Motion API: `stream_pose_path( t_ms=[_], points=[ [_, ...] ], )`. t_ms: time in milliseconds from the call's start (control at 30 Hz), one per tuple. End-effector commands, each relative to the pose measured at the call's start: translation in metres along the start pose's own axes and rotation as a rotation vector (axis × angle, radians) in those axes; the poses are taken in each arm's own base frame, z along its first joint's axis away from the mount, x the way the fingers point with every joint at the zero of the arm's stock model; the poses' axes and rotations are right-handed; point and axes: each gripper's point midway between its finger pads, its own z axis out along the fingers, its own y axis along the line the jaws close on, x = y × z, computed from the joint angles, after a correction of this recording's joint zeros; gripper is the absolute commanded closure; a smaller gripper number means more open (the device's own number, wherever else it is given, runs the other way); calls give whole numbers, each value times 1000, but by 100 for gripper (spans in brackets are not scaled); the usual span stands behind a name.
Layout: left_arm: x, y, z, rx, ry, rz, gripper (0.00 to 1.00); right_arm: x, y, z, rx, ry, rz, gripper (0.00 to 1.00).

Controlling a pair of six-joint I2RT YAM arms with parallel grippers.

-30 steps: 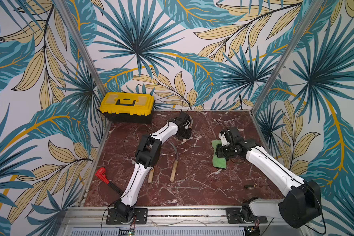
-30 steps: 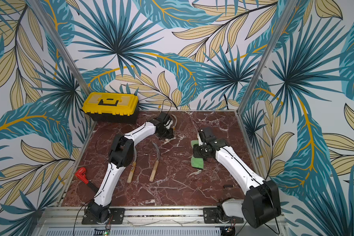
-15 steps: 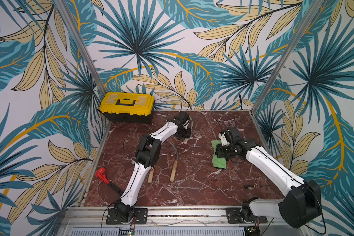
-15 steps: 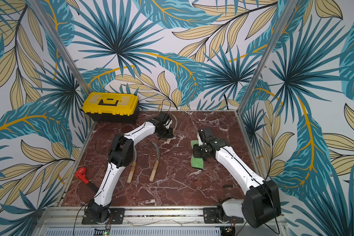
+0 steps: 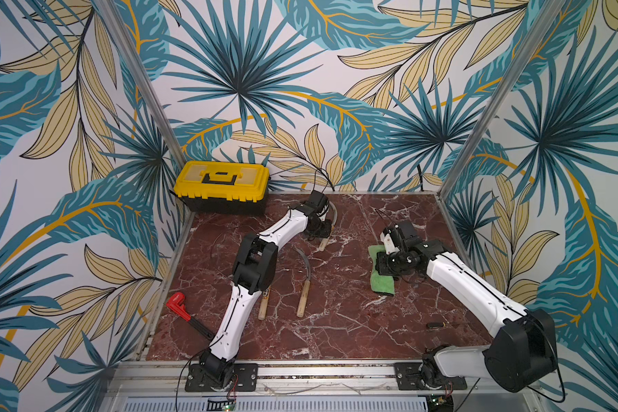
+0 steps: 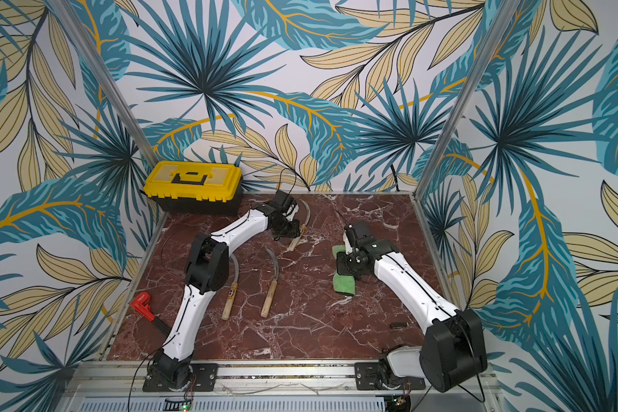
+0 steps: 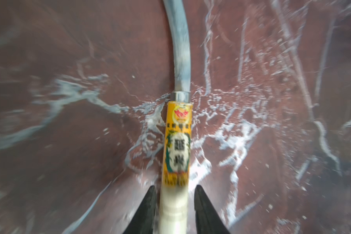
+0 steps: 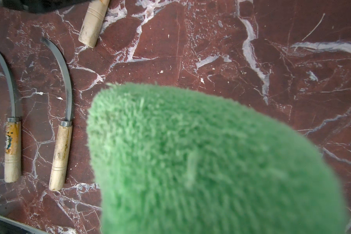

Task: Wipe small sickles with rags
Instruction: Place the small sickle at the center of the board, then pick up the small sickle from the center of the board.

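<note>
Top views first: left gripper sits low at the back of the marble table, over the handle of the rear sickle, whose grey blade arcs away behind the wrist. Right gripper is well apart from it, over the green rag. Between the arms lie the plain-handled sickle and, partly under the left arm, the third sickle. Neither is touched.

Left wrist view: the rear sickle lies flat on the marble. It has round pale wood, a glossy orange label, a metal ferrule, then a thin curved blade. The black jaws flank the handle's bare end with slivers of marble showing between them, a narrow gap and no clamp.

Right wrist view: the fuzzy rag fills the near field as a rounded roll above the table. The jaws are hidden, but they are pinched tight on it.

Blade and cloth are apart, so I judge that this is handling between wipes. The next move needs a firm hold on a handle that can roll, then the soft pile drawn along the blade's back, away from the edge.
</note>
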Motion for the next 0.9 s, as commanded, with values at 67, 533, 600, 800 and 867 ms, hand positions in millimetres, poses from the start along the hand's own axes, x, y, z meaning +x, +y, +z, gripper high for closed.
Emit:
stream_pose_path(
  t_ms=[67,533,600,800,867],
  points=[
    [-5,-20,-102,-16,-138,68,65,1,-5,6,36,44,35,92],
    [215,-20,-128,-92,31,50,63,13,-9,10,48,73,94,92],
    [236,-24,-131,-86,46,45,63,16,-10,10,49,76,94,92],
    [279,-16,-124,-119,104,31,62,21,-10,10,42,84,92,92],
    [285,-16,-118,-112,113,36,61,20,-9,10,39,84,93,92]
  ],
)
